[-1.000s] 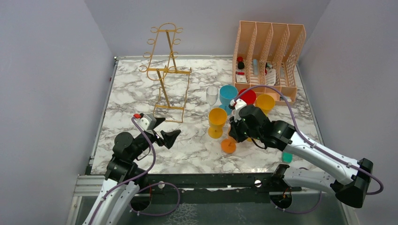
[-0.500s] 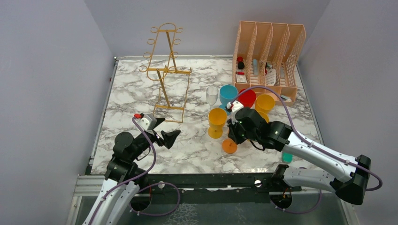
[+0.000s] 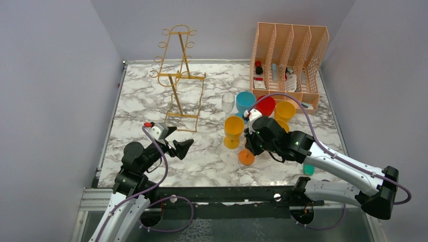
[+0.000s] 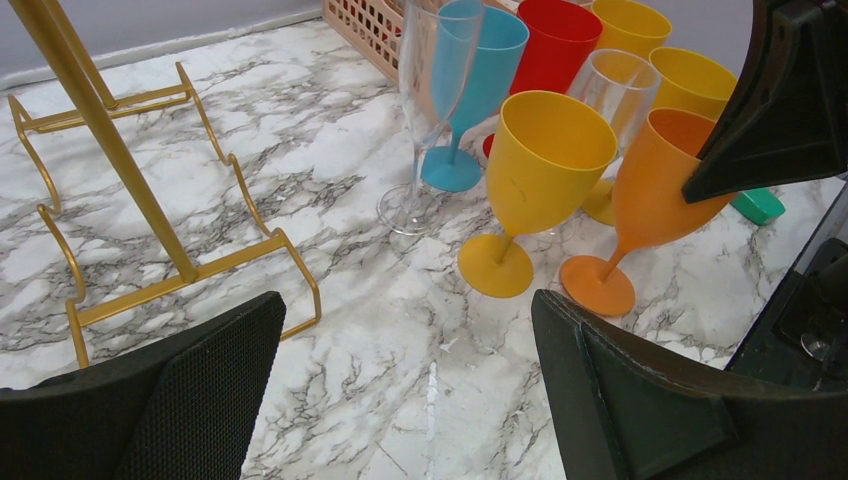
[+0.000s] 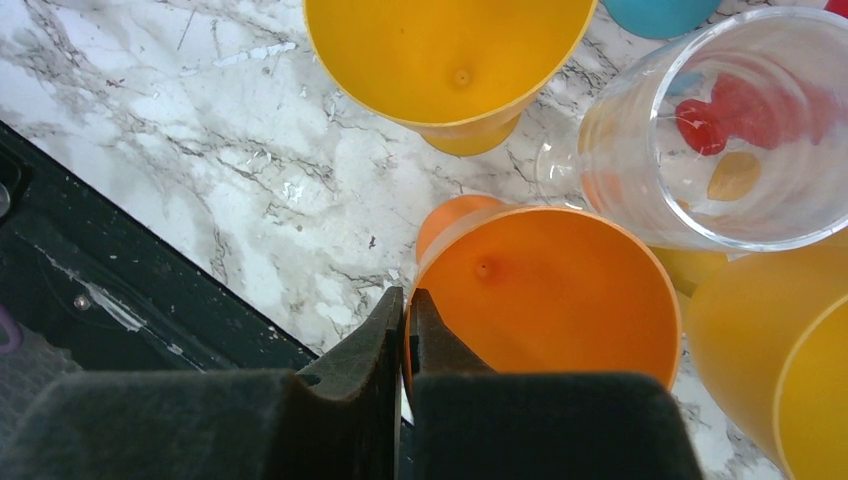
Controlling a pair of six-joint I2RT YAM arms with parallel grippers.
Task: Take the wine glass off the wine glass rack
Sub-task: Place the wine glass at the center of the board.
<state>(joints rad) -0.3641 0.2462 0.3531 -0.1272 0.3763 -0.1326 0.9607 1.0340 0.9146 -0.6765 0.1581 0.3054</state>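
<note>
Orange wine glass, rim pinched by right gripper; left gripper gapes wide, empty.

I can read no text, label, brand or number in any of my views. The small white items standing in the peach file organiser perhaps carry some red print. From the top camera they are too small and too blurred for me to make out a single letter.
</note>
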